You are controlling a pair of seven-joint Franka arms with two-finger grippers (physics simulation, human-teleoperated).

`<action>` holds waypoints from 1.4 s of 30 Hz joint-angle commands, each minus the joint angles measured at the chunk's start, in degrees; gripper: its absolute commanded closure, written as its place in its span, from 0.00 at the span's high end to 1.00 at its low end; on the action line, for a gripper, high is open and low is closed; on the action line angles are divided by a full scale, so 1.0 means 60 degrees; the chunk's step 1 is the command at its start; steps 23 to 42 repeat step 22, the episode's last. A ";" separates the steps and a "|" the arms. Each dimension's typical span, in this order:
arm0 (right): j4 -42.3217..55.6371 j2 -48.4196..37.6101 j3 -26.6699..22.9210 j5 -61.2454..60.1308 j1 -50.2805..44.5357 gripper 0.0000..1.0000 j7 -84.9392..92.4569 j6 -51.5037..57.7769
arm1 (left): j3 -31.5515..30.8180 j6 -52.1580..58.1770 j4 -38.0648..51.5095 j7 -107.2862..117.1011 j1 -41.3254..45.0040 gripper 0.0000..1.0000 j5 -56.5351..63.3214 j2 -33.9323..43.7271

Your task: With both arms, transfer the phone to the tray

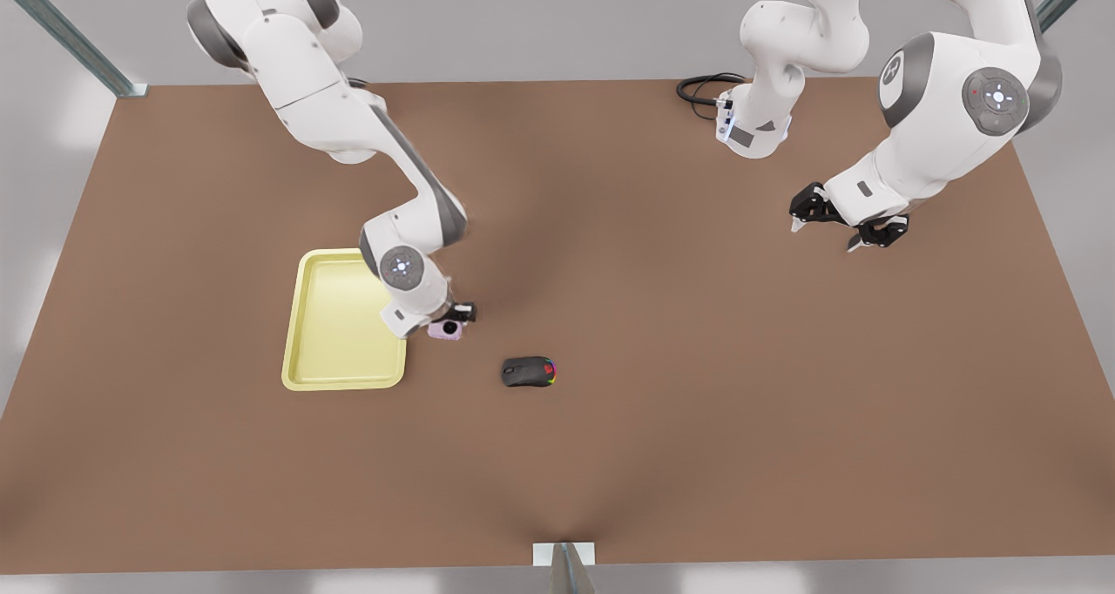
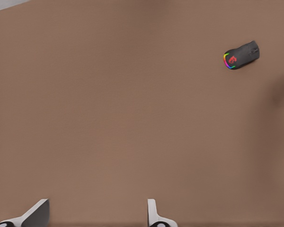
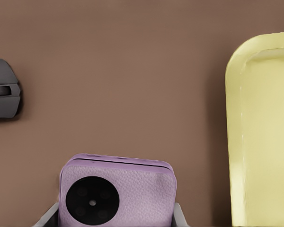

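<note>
The pale pink phone (image 1: 444, 331) with its black camera circle lies just off the yellow tray's (image 1: 335, 324) edge, on the side toward the front view's right. My right gripper (image 1: 453, 320) is shut on it. In the right wrist view the phone (image 3: 116, 194) sits between the two fingers (image 3: 46, 218), which press on its sides, and the tray (image 3: 260, 142) is close beside it. My left gripper (image 1: 824, 236) waits open above the table at the front view's right. The left wrist view shows its gripper (image 2: 97, 205) with nothing between the fingers.
A black computer mouse (image 1: 529, 372) with coloured lights rests on the brown table a little to the right of the phone in the front view. It also appears as the mouse (image 2: 241, 55) far from the left gripper and the mouse (image 3: 4, 97) at the frame edge. A black cable (image 1: 706, 87) loops at the table's back.
</note>
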State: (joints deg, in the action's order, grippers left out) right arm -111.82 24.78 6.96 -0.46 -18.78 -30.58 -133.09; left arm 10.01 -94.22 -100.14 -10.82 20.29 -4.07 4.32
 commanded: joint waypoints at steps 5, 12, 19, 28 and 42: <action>-0.1446 -0.1039 -0.0017 0.0033 0.2089 0.84 0.4510 0.1234 | 0.0002 -0.0015 0.0005 -0.0102 -0.0012 1.00 0.0019 -0.0002; -0.2019 -0.1478 -0.0017 0.0033 0.2968 1.00 0.5419 0.1116 | 0.0002 -0.0044 0.0005 -0.0102 -0.0012 1.00 0.0034 -0.0017; 0.4779 -0.3295 -0.0456 0.0355 0.3466 1.00 0.4979 0.7797 | 0.0002 -0.0015 0.0005 -0.0102 0.0003 1.00 0.0034 -0.0002; 0.3959 -0.3281 -0.0002 0.0107 0.3437 1.00 0.6677 0.7269 | 0.0002 -0.0029 0.0005 -0.0102 -0.0012 1.00 0.0034 -0.0017; 0.3959 -0.3281 -0.0002 0.0107 0.3437 1.00 0.6677 0.7269 | 0.0002 -0.0029 0.0005 -0.0102 -0.0012 1.00 0.0034 -0.0017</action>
